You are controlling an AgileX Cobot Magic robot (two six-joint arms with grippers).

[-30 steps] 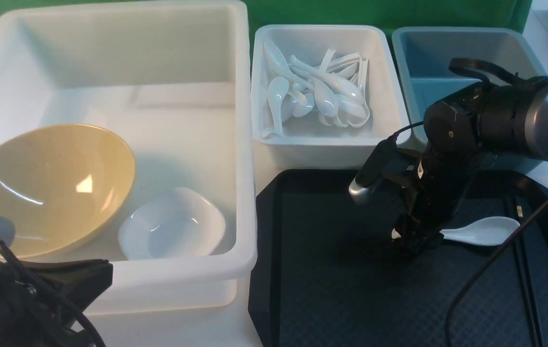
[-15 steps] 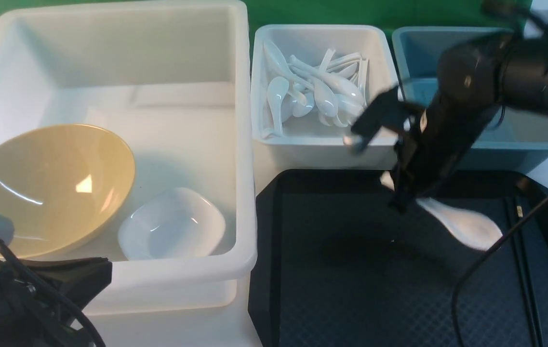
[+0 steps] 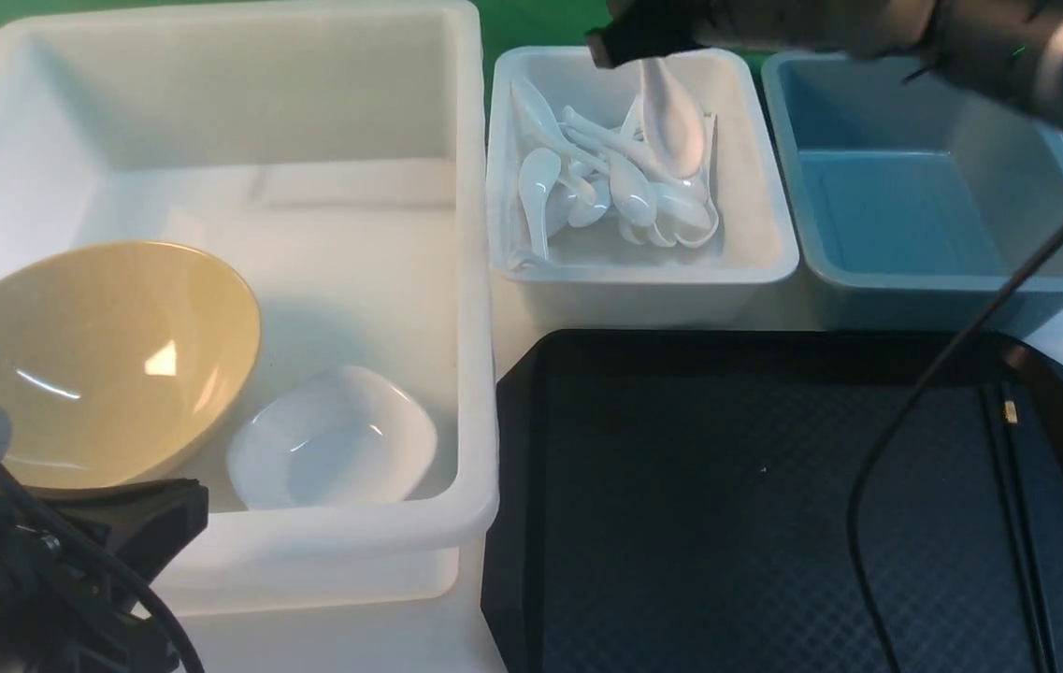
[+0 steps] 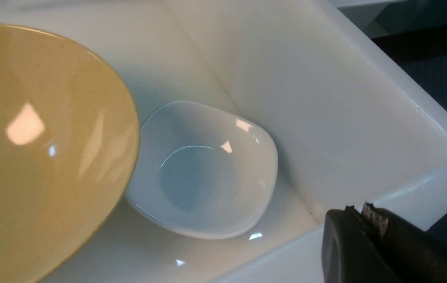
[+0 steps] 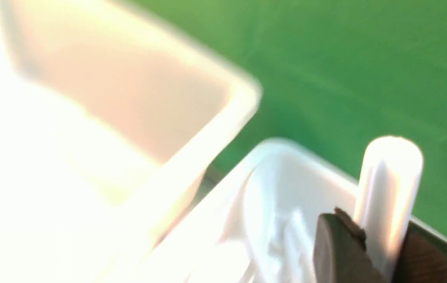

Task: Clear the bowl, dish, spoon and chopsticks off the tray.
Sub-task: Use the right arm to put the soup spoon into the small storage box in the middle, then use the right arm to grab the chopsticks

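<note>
My right gripper is shut on the white spoon, which hangs bowl-down over the small white tub of several white spoons. In the right wrist view the spoon's handle stands between the gripper's fingers. The yellow bowl and the white dish lie in the large white tub; both also show in the left wrist view, bowl and dish. The black chopsticks lie along the right side of the black tray. My left gripper is shut and empty by the large tub's near rim.
An empty blue-grey tub stands behind the tray at the right. The right arm's black cable hangs across the tray's right half. A green backdrop is behind the tubs.
My right gripper has lifted the spoon off the tray and carried it up and back, to above the tub of spoons. The left arm has barely moved.
</note>
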